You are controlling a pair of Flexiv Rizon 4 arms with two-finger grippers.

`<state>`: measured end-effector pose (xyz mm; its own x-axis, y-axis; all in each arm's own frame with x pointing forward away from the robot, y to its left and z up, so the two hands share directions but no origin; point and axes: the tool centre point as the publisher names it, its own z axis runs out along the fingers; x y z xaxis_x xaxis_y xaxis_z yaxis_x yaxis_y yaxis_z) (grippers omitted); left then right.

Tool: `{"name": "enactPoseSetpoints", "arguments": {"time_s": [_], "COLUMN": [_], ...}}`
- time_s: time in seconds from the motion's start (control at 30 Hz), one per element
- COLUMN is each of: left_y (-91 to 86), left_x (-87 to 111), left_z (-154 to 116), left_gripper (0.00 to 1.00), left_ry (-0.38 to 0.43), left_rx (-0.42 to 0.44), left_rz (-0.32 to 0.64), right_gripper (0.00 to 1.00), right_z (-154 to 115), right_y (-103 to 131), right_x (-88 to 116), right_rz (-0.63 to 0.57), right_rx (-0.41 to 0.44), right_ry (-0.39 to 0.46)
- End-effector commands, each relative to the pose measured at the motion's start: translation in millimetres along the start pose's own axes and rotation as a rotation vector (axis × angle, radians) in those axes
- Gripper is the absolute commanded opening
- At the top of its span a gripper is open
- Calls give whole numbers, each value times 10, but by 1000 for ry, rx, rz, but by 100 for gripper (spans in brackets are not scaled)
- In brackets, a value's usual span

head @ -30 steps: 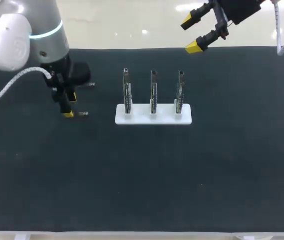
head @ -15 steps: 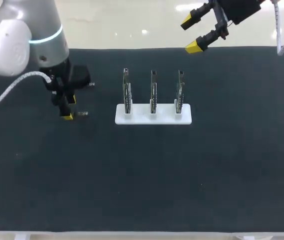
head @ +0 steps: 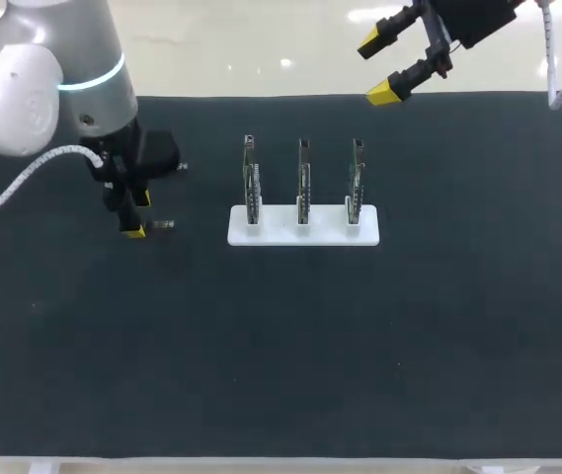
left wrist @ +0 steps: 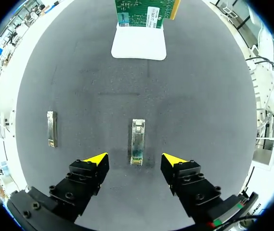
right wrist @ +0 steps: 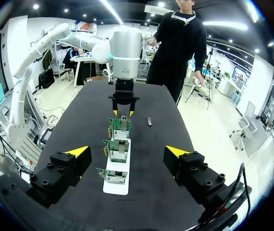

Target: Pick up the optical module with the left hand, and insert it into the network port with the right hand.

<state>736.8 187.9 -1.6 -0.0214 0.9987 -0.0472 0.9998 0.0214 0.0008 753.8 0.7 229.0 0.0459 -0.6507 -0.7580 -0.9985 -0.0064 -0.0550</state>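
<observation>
A small silver optical module [left wrist: 137, 142] lies flat on the black mat, partly between and just ahead of my left gripper's [left wrist: 136, 161] open fingers, which do not touch it. From above, the same module [head: 162, 225] pokes out beside the left gripper [head: 134, 219], which hangs low over the mat. A second module [left wrist: 52, 129] lies off to one side, also on the mat [head: 177, 167]. Three green network cards [head: 303, 183] stand upright in a white base [head: 303, 235]. My right gripper [head: 379, 67] stands open and high over the far edge, with nothing in it [right wrist: 127, 154].
The white base [right wrist: 116, 185] with its cards sits mid-table, right of the left gripper and ahead of the right one. Black mat [head: 290, 346] covers the whole table, with wide bare room in front of the base.
My left arm has shifted slightly and its gripper has sunk a little toward the module. The right arm has not moved.
</observation>
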Motion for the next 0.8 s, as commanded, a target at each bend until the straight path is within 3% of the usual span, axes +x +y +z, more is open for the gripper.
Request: {"name": "enactPoseSetpoints", "arguments": {"time_s": [0.03,0.8], "left_y": [-32,-12], "left_x": [-4,-7], "left_z": [9,48], "left_gripper": [97,92], "left_ry": [3,-4], "left_rx": [-10,-16], "left_rz": [-2,-12], "right_gripper": [100,100], "right_z": [2,2], "right_y": [-3,-3], "right_x": [0,0], "right_rz": [-1,-1], "right_rx": [-1,-1], "right_ry": [-2,-2]}}
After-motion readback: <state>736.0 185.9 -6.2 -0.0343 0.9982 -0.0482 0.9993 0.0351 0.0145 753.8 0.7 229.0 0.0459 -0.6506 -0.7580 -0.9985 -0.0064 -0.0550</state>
